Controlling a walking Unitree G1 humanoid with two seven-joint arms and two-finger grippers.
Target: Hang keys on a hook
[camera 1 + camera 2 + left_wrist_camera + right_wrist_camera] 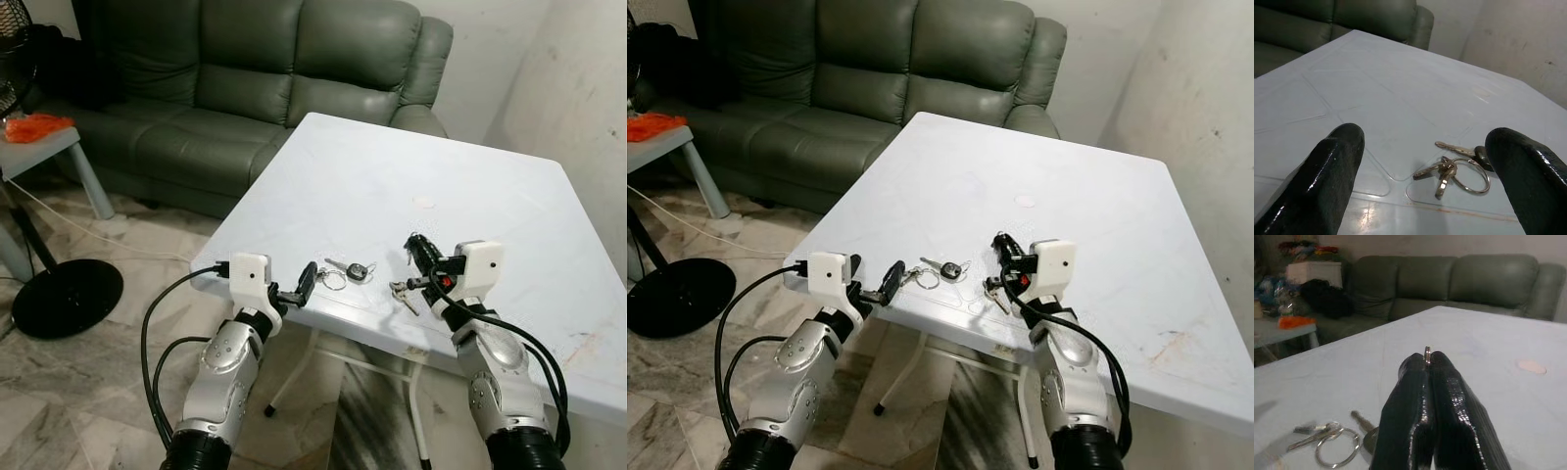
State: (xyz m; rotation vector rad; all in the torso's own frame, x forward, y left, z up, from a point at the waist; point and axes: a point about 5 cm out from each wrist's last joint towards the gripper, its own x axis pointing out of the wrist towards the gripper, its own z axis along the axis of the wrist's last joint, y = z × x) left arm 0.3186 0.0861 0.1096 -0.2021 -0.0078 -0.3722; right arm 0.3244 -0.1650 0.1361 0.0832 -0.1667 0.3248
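Note:
A bunch of keys (349, 271) with a black-headed key and a metal ring lies flat near the front edge of the white table (392, 176). My left gripper (306, 284) sits low at that edge, open, just left of this bunch; in the left wrist view its fingers (1337, 161) stand wide apart with the keys (1459, 169) ahead between them. My right gripper (421, 251) hovers over the table to the right, shut on a key ring (1426, 351) pinched at its tips. Small keys (401, 293) dangle below it.
A green leather sofa (255, 78) stands behind the table. At the left are a small side table (39, 147) with an orange thing (37, 125) and a black round fan base (67, 296) with a cable on the tiled floor. A white wall (578, 88) is at right.

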